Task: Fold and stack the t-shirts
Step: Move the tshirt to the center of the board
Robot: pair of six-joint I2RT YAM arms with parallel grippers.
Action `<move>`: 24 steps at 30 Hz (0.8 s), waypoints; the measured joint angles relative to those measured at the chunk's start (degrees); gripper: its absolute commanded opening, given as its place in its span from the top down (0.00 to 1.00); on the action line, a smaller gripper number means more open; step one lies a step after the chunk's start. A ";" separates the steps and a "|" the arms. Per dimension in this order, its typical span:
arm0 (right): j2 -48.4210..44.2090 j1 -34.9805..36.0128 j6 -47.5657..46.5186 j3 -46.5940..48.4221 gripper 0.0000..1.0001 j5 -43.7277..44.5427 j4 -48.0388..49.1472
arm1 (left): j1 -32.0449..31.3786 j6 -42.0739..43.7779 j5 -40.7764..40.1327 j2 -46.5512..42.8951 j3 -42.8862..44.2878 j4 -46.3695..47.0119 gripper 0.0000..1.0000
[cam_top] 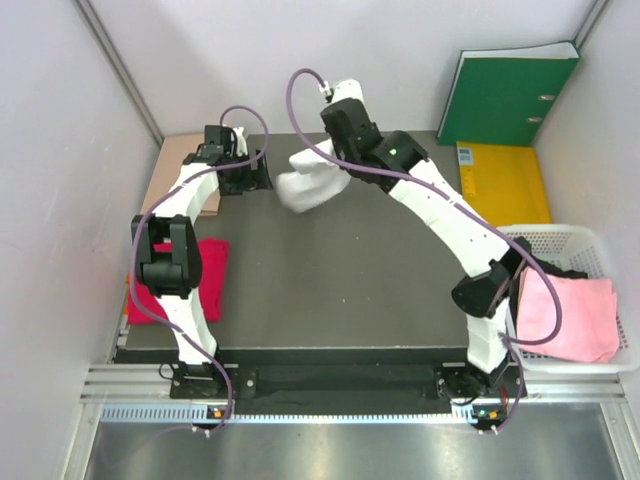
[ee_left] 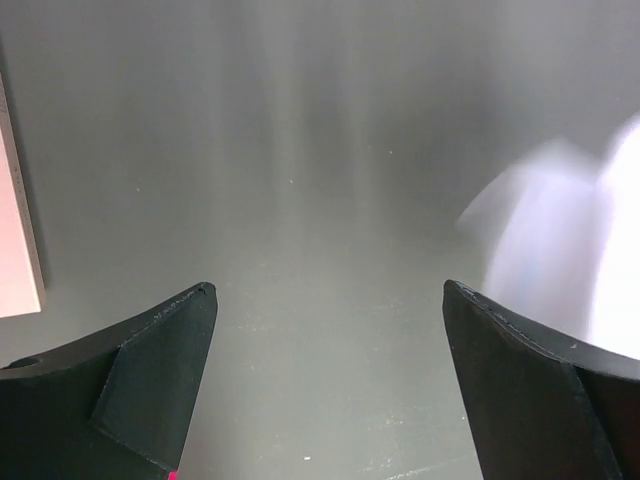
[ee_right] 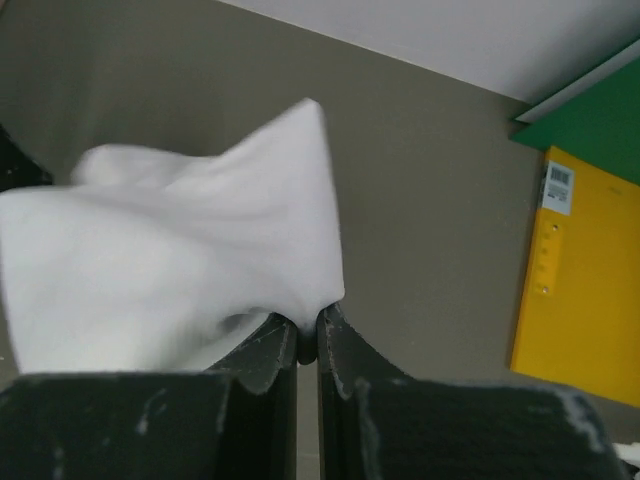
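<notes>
The white t-shirt (cam_top: 312, 182) hangs bunched above the far middle of the dark table (cam_top: 330, 290). My right gripper (ee_right: 307, 325) is shut on an edge of the white t-shirt (ee_right: 180, 270) and holds it off the surface. My left gripper (ee_left: 330, 300) is open and empty over the bare table, just left of the shirt, whose blurred white cloth (ee_left: 570, 250) shows at the right of its view. In the top view the left gripper (cam_top: 262, 172) sits left of centre. The crimson t-shirt (cam_top: 205, 270) lies folded at the table's left edge. The pink t-shirt (cam_top: 570, 315) lies in the basket.
A white plastic basket (cam_top: 585, 245) stands at the right edge. A green binder (cam_top: 505, 95) leans at the back right with a yellow folder (cam_top: 505, 185) below it. A tan cardboard sheet (cam_top: 170, 165) lies at the back left, also in the left wrist view (ee_left: 15, 250).
</notes>
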 measured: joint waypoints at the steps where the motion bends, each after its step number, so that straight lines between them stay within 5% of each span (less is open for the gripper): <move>1: -1.05 -0.26 0.15 -1.38 1.00 -1.11 0.96 | -0.02 0.00 -0.20 0.00 0.00 -0.02 0.01; 6: -9.62 -5.46 3.28 -14.25 0.95 -5.25 5.38 | -0.11 0.02 -0.22 0.00 0.00 -0.07 0.01; 7: -11.74 -7.80 4.31 -18.23 0.81 -6.32 6.88 | -0.11 0.02 0.00 0.00 0.00 -0.09 0.01; 9: -15.43 -13.53 6.49 -26.56 0.73 -8.04 9.22 | -0.11 0.00 0.85 0.00 0.00 -0.09 0.01; 10: -16.41 -16.63 7.54 -30.36 0.43 -8.39 9.97 | -0.22 0.00 1.36 0.02 0.00 -0.09 0.01; 12: -16.52 -21.46 9.31 -36.22 0.01 -8.35 10.36 | -0.55 0.00 2.34 0.02 0.00 -0.11 0.01; 19: -9.51 -24.90 13.81 -44.98 0.00 -5.81 4.20 | -7.74 1.25 5.05 1.05 1.44 -1.29 0.01; 24: -9.88 -24.63 14.75 -43.45 0.01 -5.60 3.91 | -18.88 3.85 10.14 8.79 11.74 -4.50 0.01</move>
